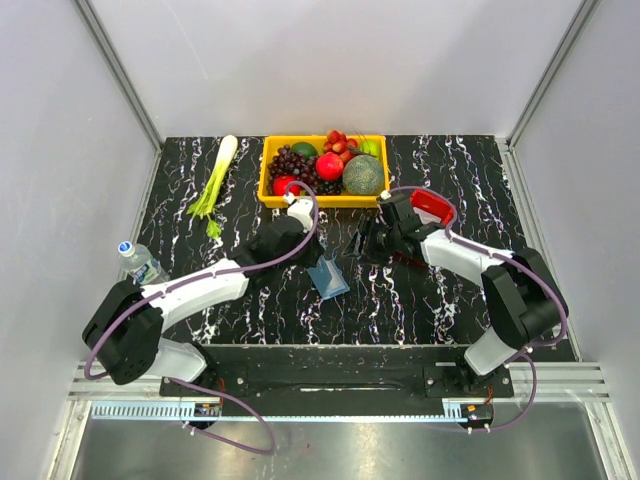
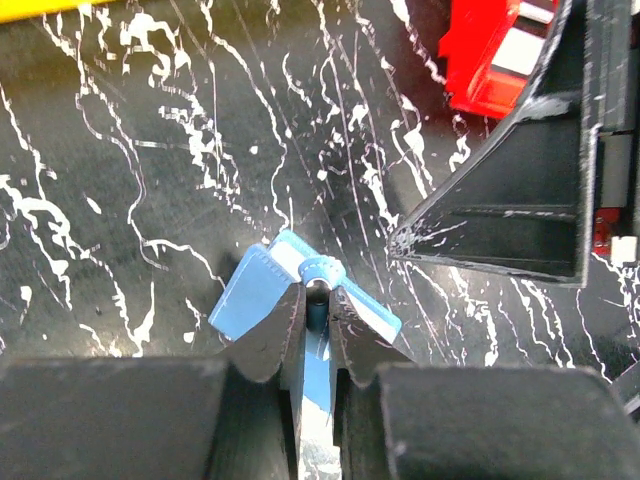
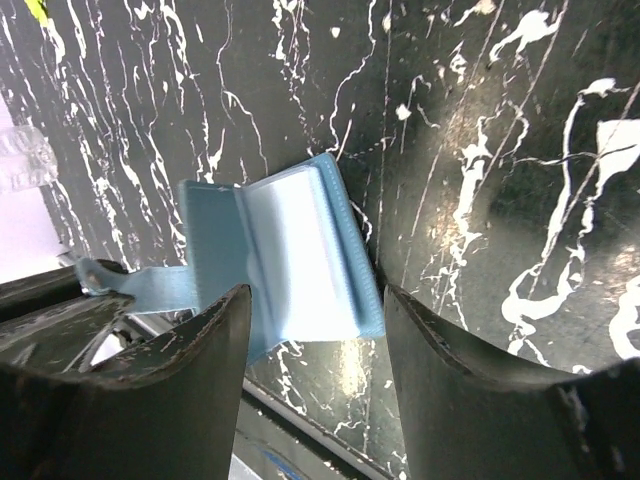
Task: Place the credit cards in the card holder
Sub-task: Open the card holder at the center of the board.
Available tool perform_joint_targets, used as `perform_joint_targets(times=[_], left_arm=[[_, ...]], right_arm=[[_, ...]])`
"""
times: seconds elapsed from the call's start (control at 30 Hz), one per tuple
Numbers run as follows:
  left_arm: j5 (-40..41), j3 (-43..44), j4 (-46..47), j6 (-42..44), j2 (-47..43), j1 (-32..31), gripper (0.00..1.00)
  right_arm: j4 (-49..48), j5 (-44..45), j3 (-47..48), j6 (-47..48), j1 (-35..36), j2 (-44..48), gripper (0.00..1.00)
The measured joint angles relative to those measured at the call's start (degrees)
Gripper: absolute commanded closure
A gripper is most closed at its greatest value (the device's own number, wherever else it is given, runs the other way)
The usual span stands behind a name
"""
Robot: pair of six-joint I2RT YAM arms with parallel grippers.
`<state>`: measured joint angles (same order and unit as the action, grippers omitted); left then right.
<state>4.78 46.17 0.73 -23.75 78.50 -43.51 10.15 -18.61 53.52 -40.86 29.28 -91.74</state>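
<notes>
Blue card holder (image 2: pixel 246 297) in left gripper (image 2: pixel 318 294)

You can't count the credit cards (image 2: pixel 515 55) — the red tray (image 2: pixel 478 80) holding them runs off the left wrist view's top edge. Half the card holder (image 2: pixel 248 296) hides behind the left gripper (image 2: pixel 318 295) — its pockets blur in the right wrist view.

Bright, even light glares off the glossy table (image 3: pixel 480 200); both wrist views are soft, blurred along the near edge.
</notes>
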Motion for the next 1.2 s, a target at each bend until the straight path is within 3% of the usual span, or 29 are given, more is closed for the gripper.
perform_joint_targets(times=[0.4,0.63,1.0,1.2], left_arm=[[1.77,-8.31,3.39,-6.6,-0.28,-0.07,1.0],[5.84,-14.86,3.06,-10.88,-6.8,-0.07,1.0],[14.16,-15.47,-12.02,-23.69,-6.64,-0.04,1.0],[15.02,-16.15,-13.05,-22.86,-7.54,-0.07,1.0]], right_arm=[[-3.45,-2.1,-2.32,-3.19,2.23,-7.48,0.46],[-5.88,-4.07,-2.97,-3.48,2.49,-7.87,0.47],[-6.32,-4.98,-2.95,-2.82,3.28,-7.76,0.49],[-2.08,-1.79,-0.55,0.85,3.43,-2.8,0.5]])
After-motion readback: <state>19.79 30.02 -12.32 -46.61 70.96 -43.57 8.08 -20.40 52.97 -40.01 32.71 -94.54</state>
